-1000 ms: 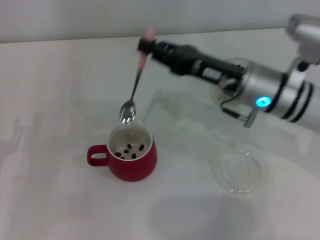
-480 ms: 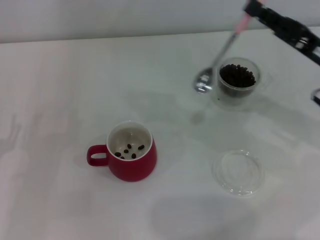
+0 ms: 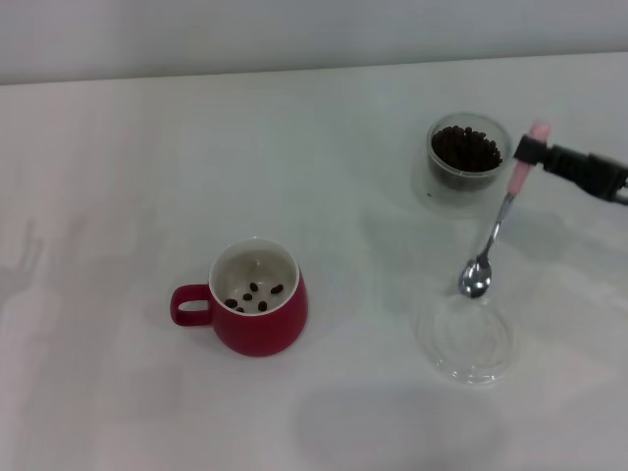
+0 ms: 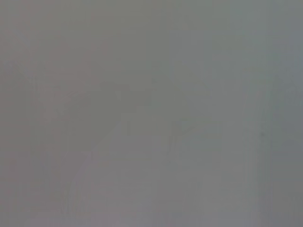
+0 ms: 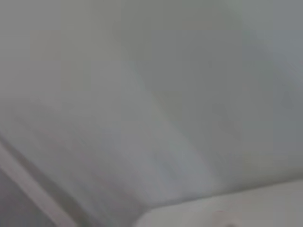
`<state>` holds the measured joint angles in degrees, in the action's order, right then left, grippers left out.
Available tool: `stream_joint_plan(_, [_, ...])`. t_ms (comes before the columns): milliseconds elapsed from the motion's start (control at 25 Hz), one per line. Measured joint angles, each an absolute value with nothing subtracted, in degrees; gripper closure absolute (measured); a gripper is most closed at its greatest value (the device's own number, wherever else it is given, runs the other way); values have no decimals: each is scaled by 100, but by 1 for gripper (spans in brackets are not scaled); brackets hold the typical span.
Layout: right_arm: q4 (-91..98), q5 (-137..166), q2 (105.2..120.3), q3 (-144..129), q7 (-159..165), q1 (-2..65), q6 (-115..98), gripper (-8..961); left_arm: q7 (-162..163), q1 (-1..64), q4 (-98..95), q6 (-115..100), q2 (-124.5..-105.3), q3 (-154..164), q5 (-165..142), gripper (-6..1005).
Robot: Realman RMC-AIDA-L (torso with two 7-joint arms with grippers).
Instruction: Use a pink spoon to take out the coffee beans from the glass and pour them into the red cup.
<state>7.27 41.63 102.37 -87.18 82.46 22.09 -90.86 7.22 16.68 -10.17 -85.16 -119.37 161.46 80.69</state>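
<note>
Head view: we see the right gripper (image 3: 527, 150) entering from the right edge, clamped on the pale pink handle of the pink spoon (image 3: 496, 228). The spoon hangs bowl-down, slightly slanted, its metal bowl just above the far rim of a shallow clear round dish (image 3: 466, 340) on the white table (image 3: 128, 177). We cannot make out anything in the spoon's bowl. The glass (image 3: 464, 164) stands just beside the gripper, to its left, filled with coffee beans (image 3: 465, 148). The red cup (image 3: 254, 309) sits well apart, toward the left, handle pointing left, with a few beans on its white bottom. We find no left gripper in any view; both wrist views show only blurred grey.
</note>
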Motion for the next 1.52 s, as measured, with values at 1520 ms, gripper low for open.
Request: stream_joint_plan(1520, [817,5615,10346,-8511,8753,2522,-7579,596,709,1784,-1051,-8517,-11945,16146,8068,148])
